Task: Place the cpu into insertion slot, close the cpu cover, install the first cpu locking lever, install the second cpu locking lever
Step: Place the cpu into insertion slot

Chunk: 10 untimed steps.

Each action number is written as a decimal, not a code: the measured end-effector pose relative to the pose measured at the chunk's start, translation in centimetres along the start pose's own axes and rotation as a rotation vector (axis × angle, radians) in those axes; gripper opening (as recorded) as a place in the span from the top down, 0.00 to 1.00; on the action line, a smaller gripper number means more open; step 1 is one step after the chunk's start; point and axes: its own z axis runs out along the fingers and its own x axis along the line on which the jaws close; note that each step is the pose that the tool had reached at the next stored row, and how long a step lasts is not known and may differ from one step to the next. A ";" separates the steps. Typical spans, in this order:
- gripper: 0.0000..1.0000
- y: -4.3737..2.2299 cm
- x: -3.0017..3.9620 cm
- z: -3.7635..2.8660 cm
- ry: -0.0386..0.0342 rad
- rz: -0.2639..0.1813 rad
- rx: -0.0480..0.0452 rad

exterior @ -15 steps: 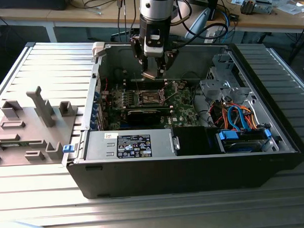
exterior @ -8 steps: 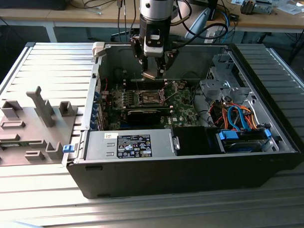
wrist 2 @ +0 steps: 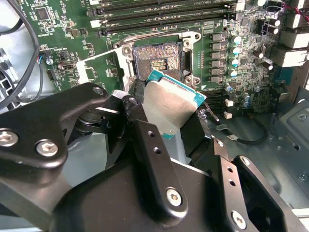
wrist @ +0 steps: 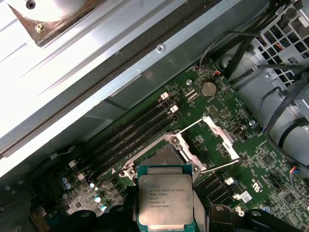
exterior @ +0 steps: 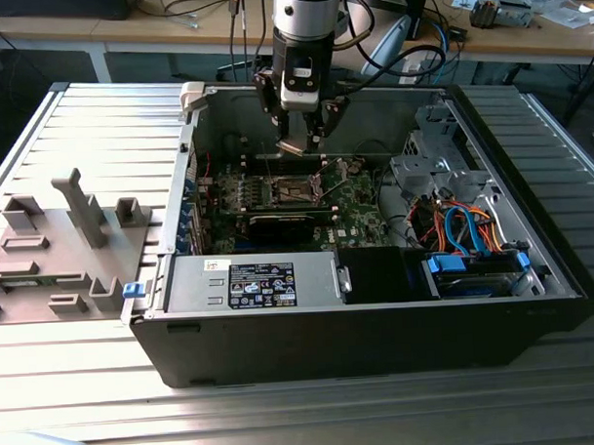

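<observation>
- The arm [exterior: 307, 17] points straight down into the open computer case [exterior: 534, 302], wrist vertical.
- Its gripper [exterior: 300, 142] pinches the cpu [wrist 2: 171, 108] by two opposite edges.
- In the exterior view, the cpu hangs at 12 o'clock of the bare insertion slot [exterior: 292, 190], clear of it.

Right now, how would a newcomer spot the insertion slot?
Inside the open computer case, find the green motherboard. The insertion slot is its square, silver-rimmed socket with a dark centre, near the cpu in the gripper; its neighbouring memory slots are long and narrow.
</observation>
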 end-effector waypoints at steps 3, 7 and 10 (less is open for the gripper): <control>0.46 0.00 0.00 0.00 -0.0001 0.002 0.0000; 0.46 0.00 0.00 0.00 -0.0002 0.004 -0.0001; 0.46 0.00 0.00 0.00 -0.0002 0.006 -0.0001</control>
